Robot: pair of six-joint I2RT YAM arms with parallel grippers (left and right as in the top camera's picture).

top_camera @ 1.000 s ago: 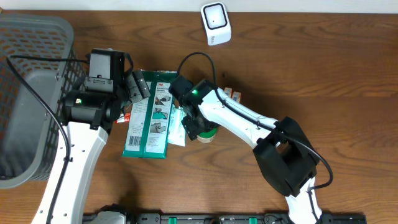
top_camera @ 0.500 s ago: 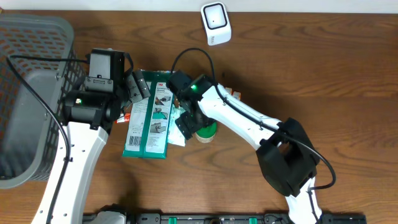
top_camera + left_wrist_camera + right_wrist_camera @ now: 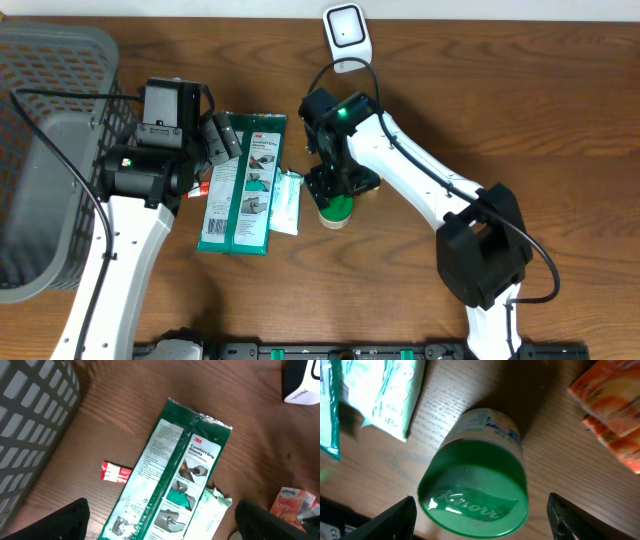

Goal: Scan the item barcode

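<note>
A: Overhead. Where is the jar found?
B: The green-lidded jar [image 3: 337, 212] is seen near the middle of the table [image 3: 560, 120], at 6 o'clock of the scanner [image 3: 347, 36] and well apart from it. The right gripper [image 3: 335, 188] is held directly over it, so part of the jar is covered.
A: And toward 9 o'clock?
B: A pouch [image 3: 287, 202] is noted just beside the jar, then the glove pack [image 3: 243, 185] against the pouch. The left gripper [image 3: 222, 140] is placed at the pack's 10 o'clock corner. The basket [image 3: 55, 60] is set at the far 9 o'clock edge.
A: Left wrist?
B: The left gripper [image 3: 160, 515] is seen spread wide, with nothing grasped between the fingers [image 3: 60, 520]. The glove pack [image 3: 170, 475] is laid below on a slant. A red packet [image 3: 115, 472] is noted at its 9 o'clock and tissue packs [image 3: 292, 505] at 4 o'clock.
A: Right wrist?
B: The right gripper [image 3: 480, 515] is seen released. Its fingers [image 3: 390, 522] are set wide on either side of the jar [image 3: 480, 485], a gap is shown on each side, and nothing is grasped. The lid is turned to the camera. The pouch [image 3: 390, 395] is seen at 10 o'clock and tissue packs [image 3: 612, 405] at 2 o'clock.
</note>
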